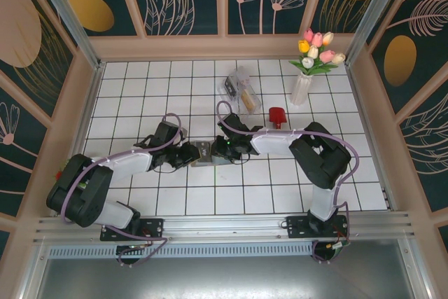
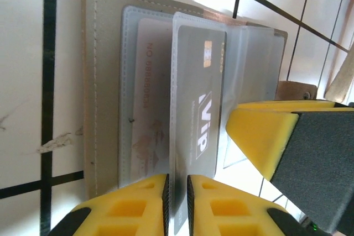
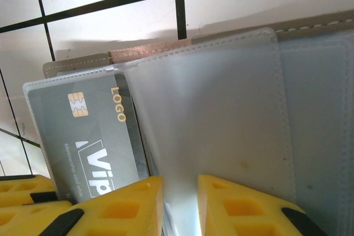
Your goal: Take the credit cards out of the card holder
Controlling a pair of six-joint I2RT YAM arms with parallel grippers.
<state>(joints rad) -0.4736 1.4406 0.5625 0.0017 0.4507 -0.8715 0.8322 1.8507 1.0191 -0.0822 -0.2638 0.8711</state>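
The top view is bright and even, and shadows under the arms (image 1: 126, 162) are soft. In the left wrist view the left claw's fingers (image 2: 127, 203) at 6 o'clock are blurred, the bench (image 2: 22, 53) burns white at 12 o'clock, and the card holder (image 2: 105, 81) is sharp.

free: left tiles (image 1: 133, 82) | obstacles behind card holder (image 1: 204, 152): box (image 1: 236, 85), vase (image 1: 301, 89), red scoop (image 1: 276, 115), perhaps

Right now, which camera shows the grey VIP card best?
Left wrist: the VIP card lies nearly whole, chip and lettering readable. Right wrist shows its chip end, the rest cut off. In top external the card holder is too small to tell.
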